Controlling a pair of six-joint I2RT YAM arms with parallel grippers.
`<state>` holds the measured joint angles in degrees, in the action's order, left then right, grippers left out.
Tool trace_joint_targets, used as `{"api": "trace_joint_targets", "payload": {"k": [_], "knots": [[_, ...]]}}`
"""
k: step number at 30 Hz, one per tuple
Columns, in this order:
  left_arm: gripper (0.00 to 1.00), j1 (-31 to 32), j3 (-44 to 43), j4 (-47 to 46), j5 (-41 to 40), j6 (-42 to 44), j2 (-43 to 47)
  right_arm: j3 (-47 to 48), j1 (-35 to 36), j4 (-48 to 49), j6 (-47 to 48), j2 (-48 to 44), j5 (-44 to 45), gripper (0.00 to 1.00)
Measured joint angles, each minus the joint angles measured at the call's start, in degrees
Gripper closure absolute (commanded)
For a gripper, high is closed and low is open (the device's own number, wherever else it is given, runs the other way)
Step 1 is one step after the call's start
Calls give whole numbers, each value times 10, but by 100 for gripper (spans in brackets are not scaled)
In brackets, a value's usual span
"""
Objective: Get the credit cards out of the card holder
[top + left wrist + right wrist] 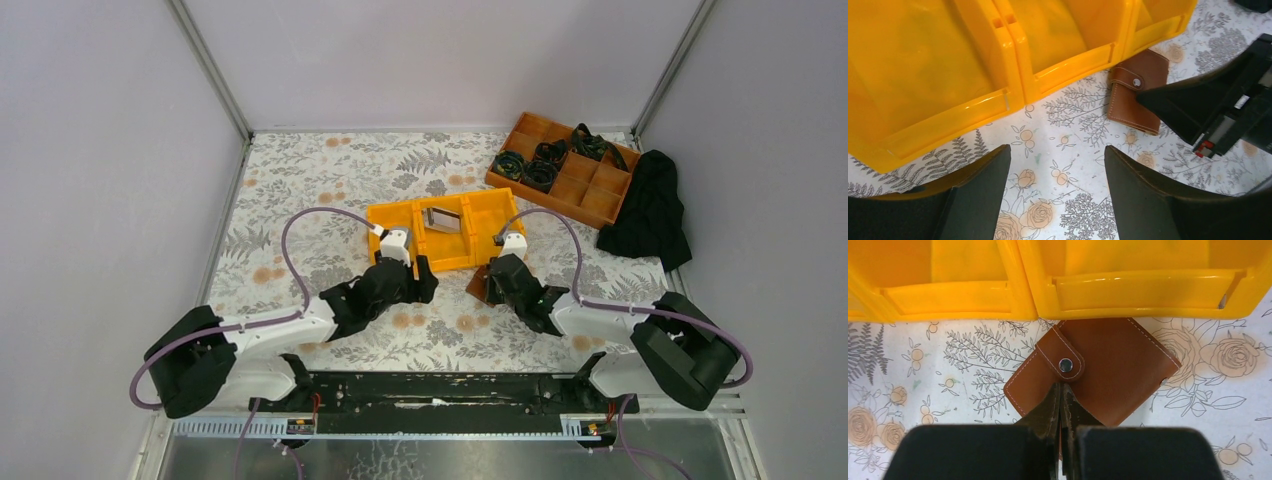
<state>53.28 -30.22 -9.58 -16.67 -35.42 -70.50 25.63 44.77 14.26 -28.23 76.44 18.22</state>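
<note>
Over the floral-printed tablecloth, the left gripper hangs with its matte black jaws spread wide, holding nothing. The right gripper is pinched fully closed, its tips resting on the card holder, a stitched tan leather wallet, just below its rounded snap tab. The holder's far corner touches the glossy yellow plastic bin. A silvery-grey box-like object lies in the bin's middle compartment. Further right sit a compartmented orange tray and a crumpled black cloth.
</note>
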Motion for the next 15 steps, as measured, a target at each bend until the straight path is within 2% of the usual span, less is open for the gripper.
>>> {"api": "trace_joint_targets", "payload": {"k": [6, 15], "knots": [[25, 0, -24, 18, -15, -7, -43, -39, 5, 36, -29, -29, -12, 100], [23, -1, -93, 33, 9, -10, -135, -77, 10, 4, -44, -101, -21, 100]]}}
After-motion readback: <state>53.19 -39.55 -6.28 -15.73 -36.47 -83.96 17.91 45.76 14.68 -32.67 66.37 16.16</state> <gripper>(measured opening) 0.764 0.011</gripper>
